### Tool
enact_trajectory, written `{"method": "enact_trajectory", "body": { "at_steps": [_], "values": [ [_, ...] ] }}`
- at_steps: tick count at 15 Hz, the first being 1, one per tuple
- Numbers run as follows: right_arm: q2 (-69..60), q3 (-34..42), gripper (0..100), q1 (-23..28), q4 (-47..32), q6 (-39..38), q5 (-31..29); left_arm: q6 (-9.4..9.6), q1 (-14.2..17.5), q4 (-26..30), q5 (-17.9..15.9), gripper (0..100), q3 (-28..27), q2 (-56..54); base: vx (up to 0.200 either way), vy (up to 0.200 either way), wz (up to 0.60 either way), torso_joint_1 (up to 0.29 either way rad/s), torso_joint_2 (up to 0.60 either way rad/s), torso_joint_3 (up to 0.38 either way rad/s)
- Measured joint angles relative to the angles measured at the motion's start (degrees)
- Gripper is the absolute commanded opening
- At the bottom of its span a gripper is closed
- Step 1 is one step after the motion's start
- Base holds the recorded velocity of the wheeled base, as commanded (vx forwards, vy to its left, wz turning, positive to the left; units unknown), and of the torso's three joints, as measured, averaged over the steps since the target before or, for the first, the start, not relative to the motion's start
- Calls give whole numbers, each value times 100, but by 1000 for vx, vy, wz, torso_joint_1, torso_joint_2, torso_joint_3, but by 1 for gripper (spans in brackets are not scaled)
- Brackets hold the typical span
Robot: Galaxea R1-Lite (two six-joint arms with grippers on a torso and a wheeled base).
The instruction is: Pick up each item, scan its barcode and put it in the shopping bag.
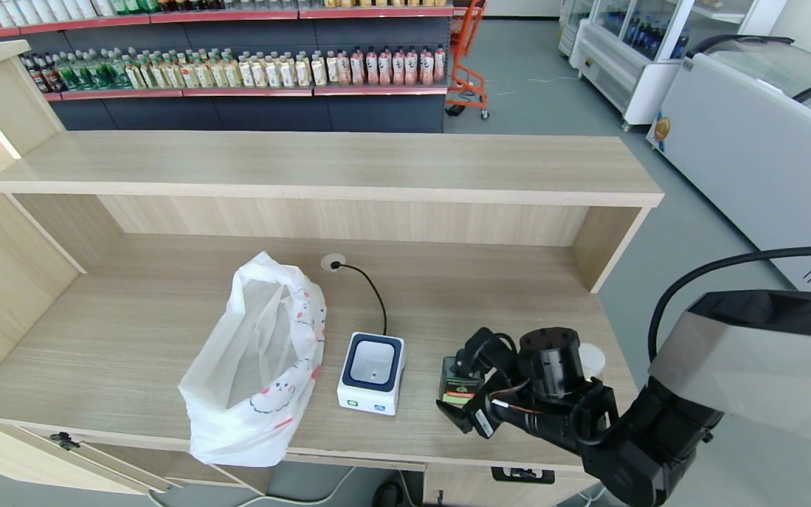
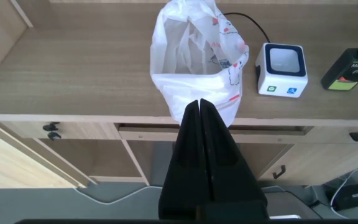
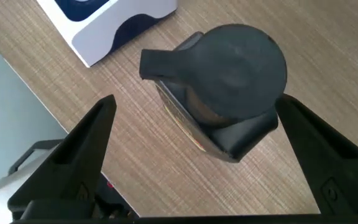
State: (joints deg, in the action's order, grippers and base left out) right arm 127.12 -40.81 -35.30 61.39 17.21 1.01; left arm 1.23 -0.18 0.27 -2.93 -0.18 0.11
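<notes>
Right arm (image 1: 631,436) extends low from the right side, wrist tipped downward. Right gripper (image 3: 196,106) fingers spread wide apart. Left gripper (image 2: 199,112) pointing forward, fingers pressed flat together.

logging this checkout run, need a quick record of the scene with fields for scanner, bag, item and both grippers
scanner: white box, dark top, on the counter; cable runs back to a hole in the counter
shopping bag: white, mouth open, standing to the scanner's left
bottle: dark, black cap, upright on the counter to the scanner's right
right gripper: open, one finger on each side of the bottle
left gripper: shut, empty, off the counter's near edge, facing the shopping bag
progress: bottle not yet lifted
</notes>
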Motion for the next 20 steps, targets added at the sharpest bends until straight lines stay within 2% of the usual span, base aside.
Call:
{"method": "enact_trajectory", "body": {
  "at_steps": [4,13,14,20],
  "values": [
    [380,-347,100,6,290,260,7,-1,0,0,0,0,0,0,0,0,0,0,0,0],
    [1182,-1274,100,-20,279,361,16,-1,0,0,0,0,0,0,0,0,0,0,0,0],
    [1237,-1343,0,-33,274,358,18,0,0,-2,0,0,0,0,0,0,0,0,0,0],
    [1150,-1373,0,-57,293,288,27,0,0,-2,0,0,0,0,0,0,0,0,0,0]
  ]
}}
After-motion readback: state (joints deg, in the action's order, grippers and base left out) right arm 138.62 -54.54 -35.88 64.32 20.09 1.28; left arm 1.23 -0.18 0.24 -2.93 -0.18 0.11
